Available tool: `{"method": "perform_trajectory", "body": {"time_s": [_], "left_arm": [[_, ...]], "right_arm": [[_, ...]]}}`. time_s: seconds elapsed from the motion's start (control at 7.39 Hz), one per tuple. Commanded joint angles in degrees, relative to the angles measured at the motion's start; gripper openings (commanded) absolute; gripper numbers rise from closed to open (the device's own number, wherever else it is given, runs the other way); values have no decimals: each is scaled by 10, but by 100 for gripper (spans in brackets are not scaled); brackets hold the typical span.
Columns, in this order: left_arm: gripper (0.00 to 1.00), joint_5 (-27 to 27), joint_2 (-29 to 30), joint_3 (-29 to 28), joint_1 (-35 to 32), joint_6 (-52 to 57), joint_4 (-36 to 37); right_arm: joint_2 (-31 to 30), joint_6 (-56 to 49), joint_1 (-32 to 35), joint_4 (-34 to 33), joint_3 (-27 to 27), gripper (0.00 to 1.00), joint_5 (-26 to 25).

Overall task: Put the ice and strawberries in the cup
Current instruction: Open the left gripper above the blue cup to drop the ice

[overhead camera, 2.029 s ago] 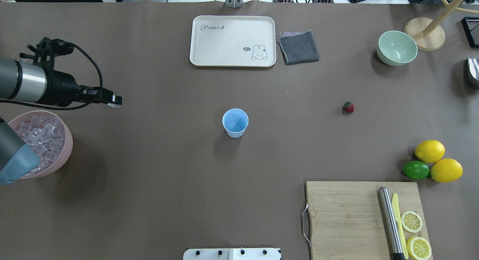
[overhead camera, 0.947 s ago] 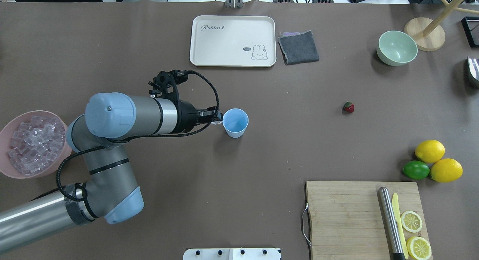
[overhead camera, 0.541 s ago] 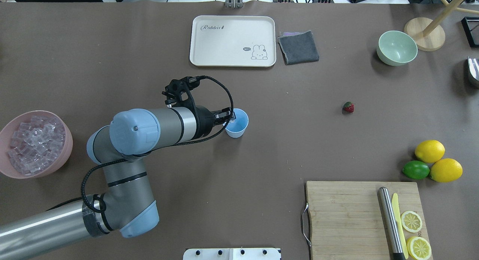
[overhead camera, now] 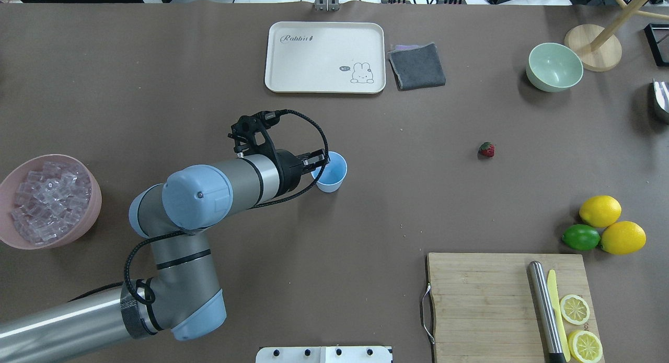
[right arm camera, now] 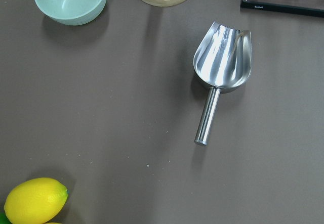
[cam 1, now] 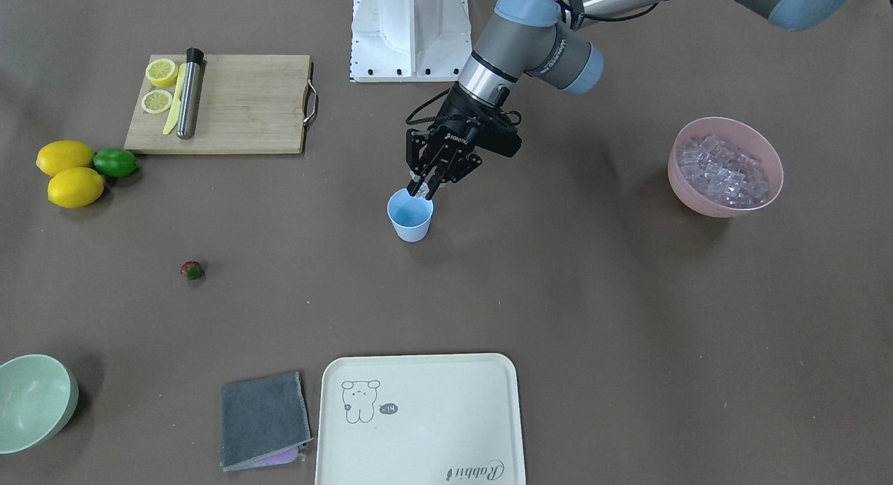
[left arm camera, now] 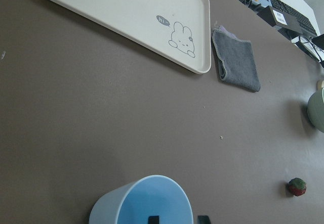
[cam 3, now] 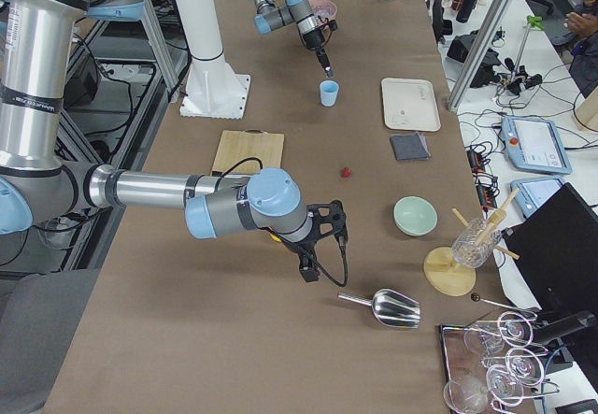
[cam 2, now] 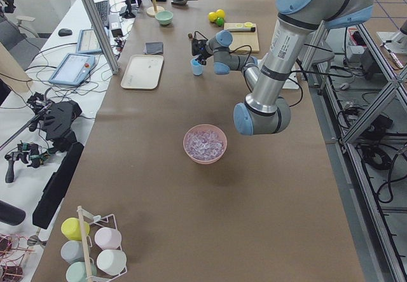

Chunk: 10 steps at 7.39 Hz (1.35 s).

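Directly below left tool, seemingly, cup

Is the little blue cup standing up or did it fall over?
Standing up. The cup sits on its narrow bottom, and its round open mouth faces straight up in the overhead view.

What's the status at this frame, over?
Left end effector over small light-blue plastic cup, grip unclear. Right end effector hangs near shiny steel scoop. Tiny red strawberry lies apart, untouched. No obstruction by cup.
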State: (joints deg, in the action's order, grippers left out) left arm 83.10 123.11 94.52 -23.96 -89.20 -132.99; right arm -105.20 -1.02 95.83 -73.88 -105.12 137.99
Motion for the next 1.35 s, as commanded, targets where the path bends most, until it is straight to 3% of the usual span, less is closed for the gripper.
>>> {"method": "perform_trajectory", "body": {"time_s": [0.0,0.14,0.27,0.41,0.81,0.95,1.22], "left_arm": [[15,-10,0,-2,0,1,3],[53,-10,2,-4,0,0,4],[86,-10,3,-4,2,1,4],[95,-10,3,-4,3,1,4],[96,-7,-8,13,2,6,9],[97,11,-32,51,-1,30,41],[98,119,-67,172,-45,96,203]], "right_arm": [[1,1,-1,0,0,100,-1],[1,1,-1,0,0,100,-1],[1,1,-1,0,0,100,-1],[0,1,-1,0,0,100,-1],[0,2,-1,0,0,100,-1],[0,2,-1,0,0,100,-1],[0,3,-1,0,0,100,-2]]}}
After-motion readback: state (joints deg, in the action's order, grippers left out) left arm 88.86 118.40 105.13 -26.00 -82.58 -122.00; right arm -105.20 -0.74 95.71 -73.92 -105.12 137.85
